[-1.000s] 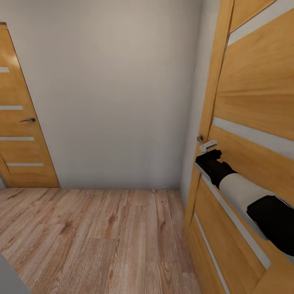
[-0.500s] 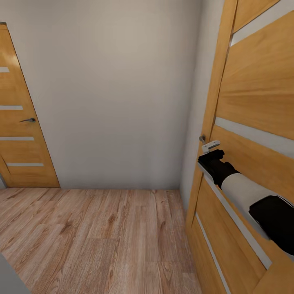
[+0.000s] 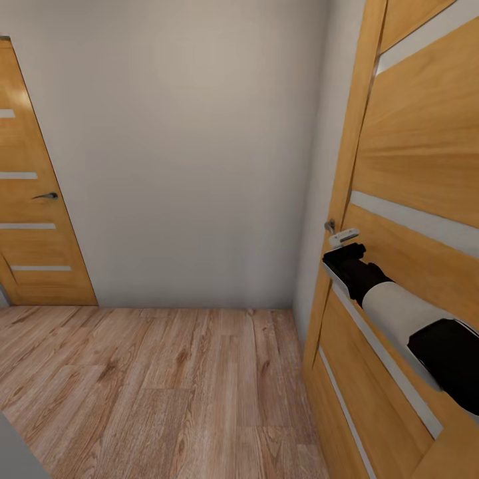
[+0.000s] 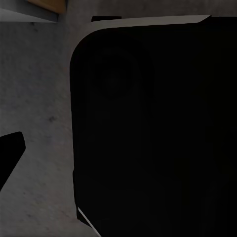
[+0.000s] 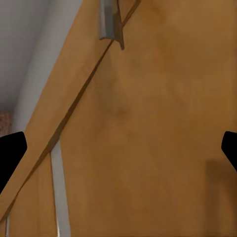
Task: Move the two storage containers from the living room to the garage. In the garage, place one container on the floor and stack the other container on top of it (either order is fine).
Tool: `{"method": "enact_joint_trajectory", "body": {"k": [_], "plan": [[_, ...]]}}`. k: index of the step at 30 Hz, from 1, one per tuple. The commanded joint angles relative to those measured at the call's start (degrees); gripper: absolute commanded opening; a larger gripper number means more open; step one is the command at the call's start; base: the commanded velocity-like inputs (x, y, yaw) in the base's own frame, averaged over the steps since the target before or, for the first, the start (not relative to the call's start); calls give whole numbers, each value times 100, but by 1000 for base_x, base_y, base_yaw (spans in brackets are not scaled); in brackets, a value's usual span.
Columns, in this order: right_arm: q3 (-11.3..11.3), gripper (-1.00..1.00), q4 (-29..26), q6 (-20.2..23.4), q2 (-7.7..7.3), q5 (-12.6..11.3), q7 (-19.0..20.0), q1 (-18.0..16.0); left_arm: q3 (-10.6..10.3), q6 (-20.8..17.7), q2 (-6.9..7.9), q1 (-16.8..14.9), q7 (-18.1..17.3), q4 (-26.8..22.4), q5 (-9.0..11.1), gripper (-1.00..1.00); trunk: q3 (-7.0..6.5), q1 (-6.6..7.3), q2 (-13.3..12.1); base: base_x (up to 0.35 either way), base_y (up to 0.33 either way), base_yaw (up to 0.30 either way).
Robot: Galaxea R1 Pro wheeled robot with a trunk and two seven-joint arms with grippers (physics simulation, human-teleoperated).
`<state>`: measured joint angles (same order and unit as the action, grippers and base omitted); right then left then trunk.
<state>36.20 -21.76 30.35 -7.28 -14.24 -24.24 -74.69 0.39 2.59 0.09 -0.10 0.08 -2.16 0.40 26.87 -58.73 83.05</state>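
The right arm (image 3: 399, 313) reaches forward along an orange-brown door (image 3: 412, 166) that stands at the right of the head view, its black wrist close against the wood. The right pincer (image 3: 340, 238) is up at the door's leading edge, just beside the metal handle (image 3: 328, 225); from the head view it cannot be told whether it touches the handle. In the right wrist view the two black fingertips (image 5: 11, 153) sit far apart at opposite sides of the frame, so the pincer is spread, with nothing between its fingers but the door face beyond and the grey handle (image 5: 109, 22) farther up.

A plain white wall (image 3: 186, 146) closes the space ahead. A second door (image 3: 33, 199) of the same wood, with pale stripes and a dark lever, stands shut at the far left. The floor (image 3: 153, 386) here is light wood plank.

The left wrist view shows a large black rounded body (image 4: 153, 128) over grey speckled concrete (image 4: 34, 98), with one dark fingertip (image 4: 10, 150) at the frame's edge; whether the left pincer is spread or pressed together cannot be told.

The containers are not to be seen.
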Motion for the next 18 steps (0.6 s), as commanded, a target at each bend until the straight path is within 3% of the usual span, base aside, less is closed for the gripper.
{"method": "enact_joint_trajectory", "body": {"k": [1, 4, 8, 13, 18], "plan": [[27, 100, 37, 77, 48, 20, -71, -4, 5, 14, 0, 1, 1, -4, 4, 100, 6, 0, 3, 0, 0, 0], [28, 100, 33, 86, 249, 24, -99, -2, 5, 14, 0, 1, 6, -4, 4, 100, 6, 0, 3, 0, 0, 0], [28, 100, 37, 146, 635, 26, -113, -2, 11, 14, 0, 1, 9, -4, 4, 100, 6, 0, 3, 0, 0, 0], [28, 100, 95, 185, 1220, 17, -123, -2, 12, 14, 0, 1, 9, -4, 4, 100, 6, 0, 3, 0, 0, 0], [5, 100, 116, 174, 1712, -9, -115, -2, 13, 14, 0, 1, 9, -4, 4, 100, 6, 0, 3, 0, 0, 0]]}}
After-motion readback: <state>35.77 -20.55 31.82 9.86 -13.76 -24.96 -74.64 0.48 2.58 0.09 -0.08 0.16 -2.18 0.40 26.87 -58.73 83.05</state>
